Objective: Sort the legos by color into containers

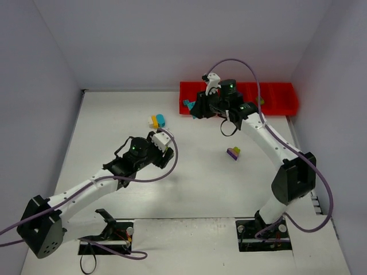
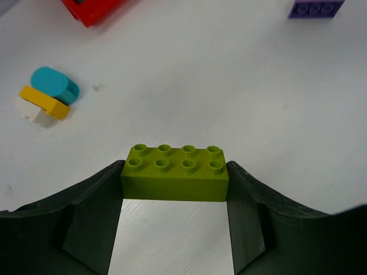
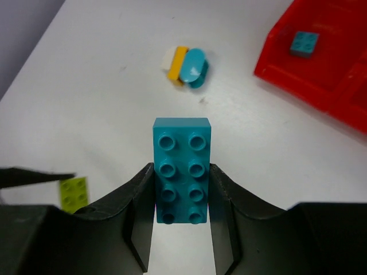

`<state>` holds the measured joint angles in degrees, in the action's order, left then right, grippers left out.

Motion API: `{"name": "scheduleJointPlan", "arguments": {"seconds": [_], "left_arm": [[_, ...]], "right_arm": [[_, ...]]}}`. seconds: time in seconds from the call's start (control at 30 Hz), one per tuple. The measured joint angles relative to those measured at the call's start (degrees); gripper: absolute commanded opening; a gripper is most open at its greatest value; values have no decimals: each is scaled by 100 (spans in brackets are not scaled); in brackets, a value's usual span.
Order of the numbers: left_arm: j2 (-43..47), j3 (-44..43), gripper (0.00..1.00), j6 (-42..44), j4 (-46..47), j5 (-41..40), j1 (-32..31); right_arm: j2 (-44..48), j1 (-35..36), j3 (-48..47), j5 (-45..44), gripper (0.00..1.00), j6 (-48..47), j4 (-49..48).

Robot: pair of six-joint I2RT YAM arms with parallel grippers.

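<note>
teal brick [image 3: 182, 149] clamped in right gripper [image 3: 182, 177] beside the red tray [image 3: 321, 91]; olive brick [image 2: 175, 166] pinched in left gripper [image 2: 175, 179], farther off.

From above, we find the tray [image 1: 275, 98] along the far edge of the table [image 1: 114, 114], upper right. The three-piece stack [image 1: 157, 120] lies left of it; a joined pair of bricks sits before it, right of centre. A crosswise brick [image 2: 175, 166] sits in the left gripper [image 2: 175, 172], a lengthwise brick [image 3: 182, 149] in the right gripper [image 3: 182, 172]. A small square brick [image 3: 304, 43] lies in the tray's end compartment.
</note>
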<state>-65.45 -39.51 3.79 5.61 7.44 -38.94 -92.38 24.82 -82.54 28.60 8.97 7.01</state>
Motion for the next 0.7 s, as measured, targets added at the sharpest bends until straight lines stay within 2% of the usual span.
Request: {"name": "scheduleJointPlan", "arguments": {"seconds": [0.17, 0.43, 0.53, 0.6, 0.63, 0.7], "left_arm": [[758, 46, 0, -44, 74, -52, 0], [1692, 411, 0, -153, 63, -61, 0], [1895, 527, 0, -188, -59, -74, 0], [2026, 535, 0, -208, -160, -109, 0], [2096, 535, 0, -216, -197, -125, 0], [2216, 535, 0, -240, -267, -151, 0]], "right_arm": [[-874, -70, -651, -844, 10, -219, -363], [-3060, -192, -2297, -1606, 16, -450, -713], [-3807, -219, -2973, -1738, 24, -474, -723], [-4242, -225, -3405, -1805, 34, -481, -732], [-4406, -225, -3558, -1838, 45, -481, -743], [-4719, -229, -3866, -1919, 55, -479, -734]]}}
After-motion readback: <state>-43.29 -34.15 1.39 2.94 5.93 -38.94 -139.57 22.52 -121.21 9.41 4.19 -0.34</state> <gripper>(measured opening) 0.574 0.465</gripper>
